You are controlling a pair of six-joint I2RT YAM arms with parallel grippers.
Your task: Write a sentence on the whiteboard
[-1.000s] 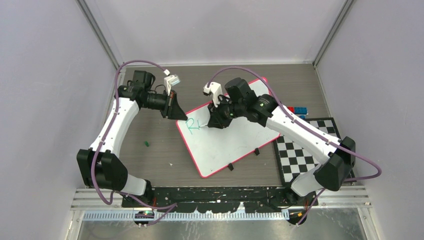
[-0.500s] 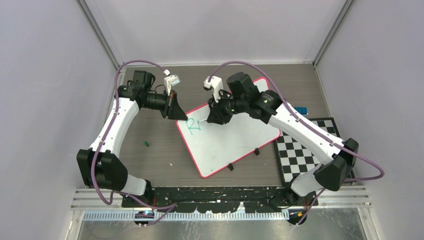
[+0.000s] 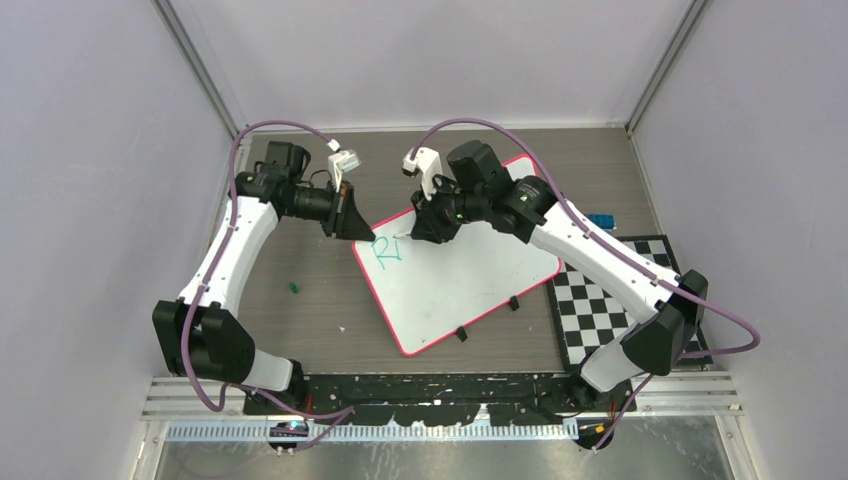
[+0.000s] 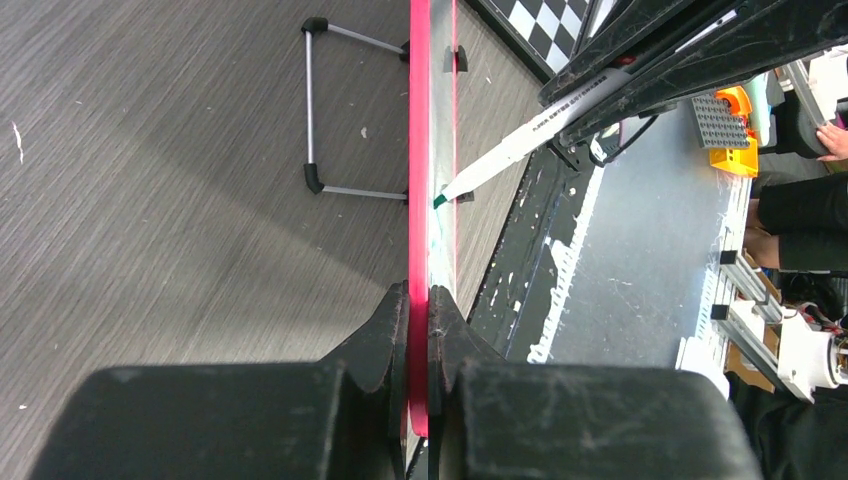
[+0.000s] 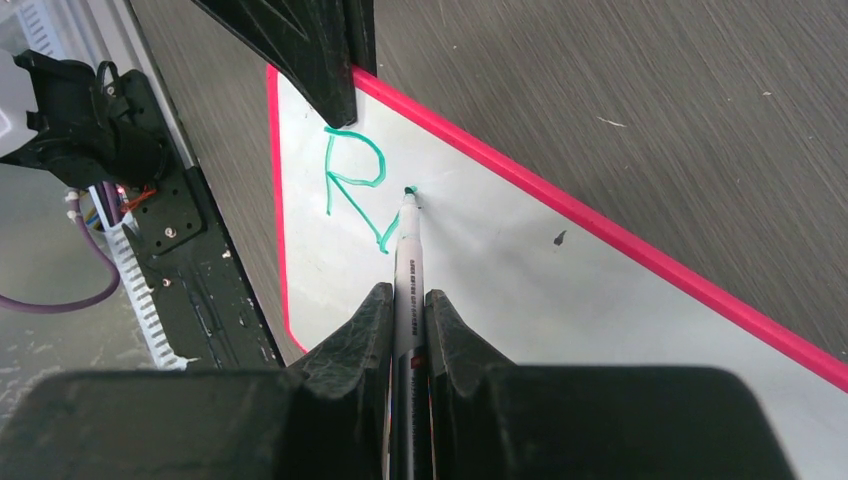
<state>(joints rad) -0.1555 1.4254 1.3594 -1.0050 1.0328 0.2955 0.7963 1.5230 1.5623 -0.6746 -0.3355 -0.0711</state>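
The whiteboard (image 3: 470,275) lies tilted on the table, white with a pink-red rim (image 5: 600,230). The sentence (image 3: 386,251) is a teal-green "R" and an upright stroke near the board's far left corner, clear in the right wrist view (image 5: 352,185). My left gripper (image 3: 360,230) is shut on that corner's rim (image 4: 419,250), seen edge-on in the left wrist view. My right gripper (image 3: 425,230) is shut on a white marker (image 5: 408,270). The marker's green tip (image 5: 409,190) touches the board just right of the "R". The marker also shows in the left wrist view (image 4: 530,135).
A black-and-white checkerboard mat (image 3: 610,300) lies right of the board, with a blue brick behind it. A small green piece (image 3: 294,288) lies on the table left of the board. Black clips (image 3: 461,334) line the board's near edge.
My right gripper has moved the marker slightly away from me, to a spot just right of the "R". The left gripper has kept its hold on the corner.
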